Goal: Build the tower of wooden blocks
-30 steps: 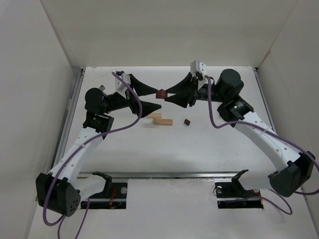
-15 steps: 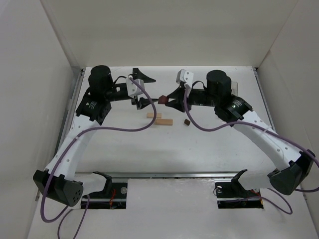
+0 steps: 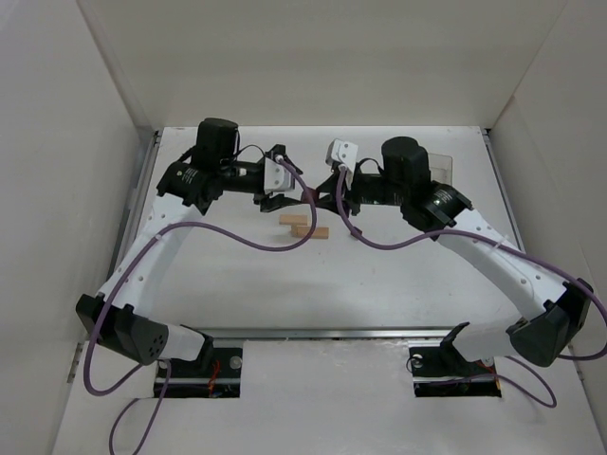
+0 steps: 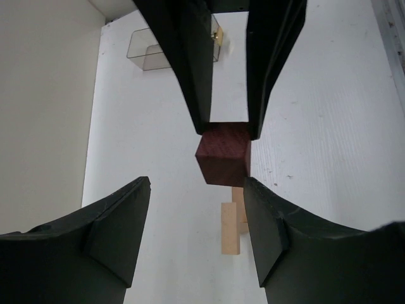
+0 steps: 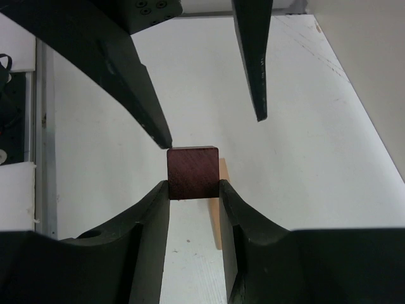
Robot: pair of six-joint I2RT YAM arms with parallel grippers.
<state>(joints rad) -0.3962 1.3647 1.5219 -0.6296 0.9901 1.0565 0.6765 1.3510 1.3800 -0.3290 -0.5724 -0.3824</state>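
A dark reddish-brown cube point(image 5: 193, 172) is pinched between the fingertips of my right gripper point(image 5: 194, 190), which is shut on it and holds it in the air over the table. From the top view the cube point(image 3: 306, 194) hangs just behind two light tan bars point(image 3: 305, 227) that lie side by side, offset. My left gripper point(image 4: 196, 212) faces the cube point(image 4: 221, 155) from the opposite side with its jaws open. One left finger point(image 5: 149, 107) reaches a corner of the cube; the other stands apart from it. The tan bars point(image 4: 231, 227) lie below the cube.
A clear plastic box point(image 4: 149, 50) stands at the back right of the white table point(image 3: 237, 284), partly behind the right arm point(image 3: 446, 204). Purple cables loop from both wrists over the table. White walls enclose the left, back and right sides.
The left arm swung in and turned its wrist, bringing its jaws up to the cube and narrowing them. The right gripper carried the cube lower and nearer the tan bars.
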